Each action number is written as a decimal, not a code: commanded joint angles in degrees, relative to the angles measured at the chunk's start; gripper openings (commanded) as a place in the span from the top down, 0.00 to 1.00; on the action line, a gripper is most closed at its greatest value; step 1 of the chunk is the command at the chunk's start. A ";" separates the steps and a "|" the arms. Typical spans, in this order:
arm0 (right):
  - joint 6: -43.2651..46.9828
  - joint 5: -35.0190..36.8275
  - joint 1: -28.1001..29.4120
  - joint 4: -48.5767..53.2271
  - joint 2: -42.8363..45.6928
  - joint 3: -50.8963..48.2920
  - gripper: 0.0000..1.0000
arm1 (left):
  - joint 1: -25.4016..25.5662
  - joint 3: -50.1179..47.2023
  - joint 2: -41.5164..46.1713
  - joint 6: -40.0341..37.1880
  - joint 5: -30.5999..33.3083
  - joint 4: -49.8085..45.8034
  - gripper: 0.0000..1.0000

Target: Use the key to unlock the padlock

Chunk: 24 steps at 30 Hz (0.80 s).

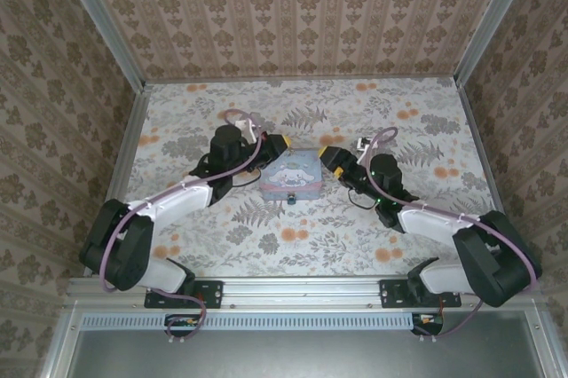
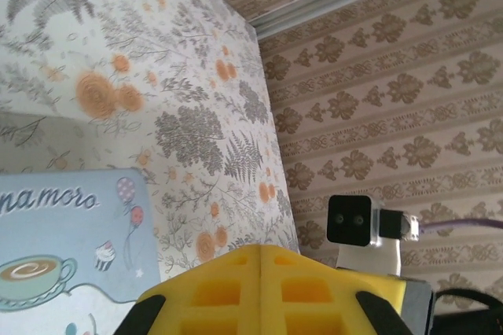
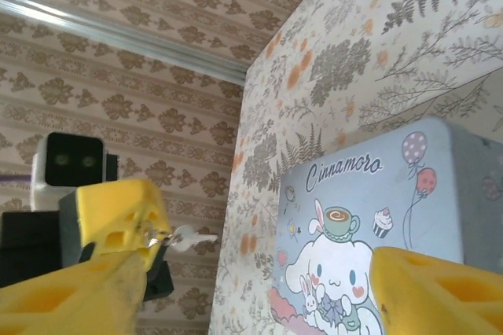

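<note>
Padlock (image 1: 290,201): tiny, dark teal body, against near edge of tin (image 1: 293,174). Key (image 3: 191,237): small, silvery, pinched in left gripper (image 2: 259,260), blade jutting out sideways.

Tiny and cropped stuff
From above the padlock (image 1: 290,201) is just a dark speck at the tin's (image 1: 294,176) near edge, shackle unreadable. Left wrist view cuts the tin off at left and bottom; the key (image 3: 191,236) in the right wrist view is blurry.

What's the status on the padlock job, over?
Left gripper shut on the key. Right gripper open, empty, beside the tin. Padlock at the tin's near edge, key not yet in it. Nothing blocking.
</note>
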<state>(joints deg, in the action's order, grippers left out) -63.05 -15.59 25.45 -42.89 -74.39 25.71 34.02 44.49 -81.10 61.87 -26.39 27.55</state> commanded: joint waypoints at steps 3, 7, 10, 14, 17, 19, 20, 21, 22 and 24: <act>10.82 -0.69 -2.66 11.69 4.61 2.57 0.01 | -0.29 4.18 1.56 -7.48 -4.16 -4.33 1.00; 8.76 -0.27 -4.55 6.04 5.14 0.75 0.00 | -0.27 5.54 1.30 -9.57 -6.16 -3.87 1.00; 6.48 -3.46 -4.83 -1.37 3.43 0.34 0.00 | -0.27 6.69 1.09 -11.93 -7.97 -3.68 1.00; 2.26 -9.09 -4.30 -15.15 -1.03 0.54 0.02 | -0.18 7.52 0.69 -13.08 -10.08 -2.14 1.00; 0.85 -11.02 -2.89 -21.60 -3.83 1.29 0.11 | -0.18 7.71 0.51 -12.76 -11.97 -1.34 1.00; 1.00 -11.02 -1.51 -22.14 -4.88 2.24 0.19 | -0.02 7.65 0.61 -12.43 -12.02 -1.11 1.00; 1.22 -10.87 -0.74 -22.55 -6.11 2.65 0.24 | 0.07 7.59 0.66 -12.30 -12.02 -0.90 1.00; 1.46 -10.86 -0.16 -23.20 -7.16 3.02 0.28 | 0.16 7.45 0.71 -12.21 -12.17 -0.56 1.00; 1.41 -10.86 0.34 -23.87 -7.83 3.28 0.31 | 0.29 7.43 0.82 -12.12 -12.19 -0.27 1.00; 1.07 -10.86 1.21 -26.02 -9.38 3.73 0.35 | 0.52 7.43 0.92 -12.19 -12.43 -0.25 1.00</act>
<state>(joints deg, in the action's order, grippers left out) -61.65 -24.75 25.69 -61.95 -82.02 27.70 34.09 50.24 -80.82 51.11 -36.91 24.86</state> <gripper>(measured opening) 0.659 0.039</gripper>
